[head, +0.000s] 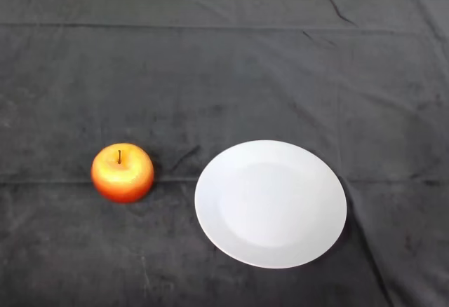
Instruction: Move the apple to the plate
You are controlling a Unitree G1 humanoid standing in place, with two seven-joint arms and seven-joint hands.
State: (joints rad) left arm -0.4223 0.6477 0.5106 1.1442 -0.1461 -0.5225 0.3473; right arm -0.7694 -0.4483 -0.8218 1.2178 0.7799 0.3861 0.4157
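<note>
A red-and-yellow apple (122, 172) sits upright on the counter (224, 69), which is covered by a dark grey cloth. The apple lies in the near left part of the scene, its short dark stem pointing up from a yellow patch around the top, while the lower flanks are a deeper orange-red. To its right lies a plain white round plate (271, 202), flat on the cloth in the near middle, with nothing on it. The apple and the plate are near each other but apart: a strip of dark cloth shows between the apple's right side and the plate's left rim. The apple is therefore on the cloth, not on the plate. The cloth has several creases, one running across the scene level with the apple and others in the far right corner. A pale strip runs along the far edge beyond the cloth. No hand shows.
</note>
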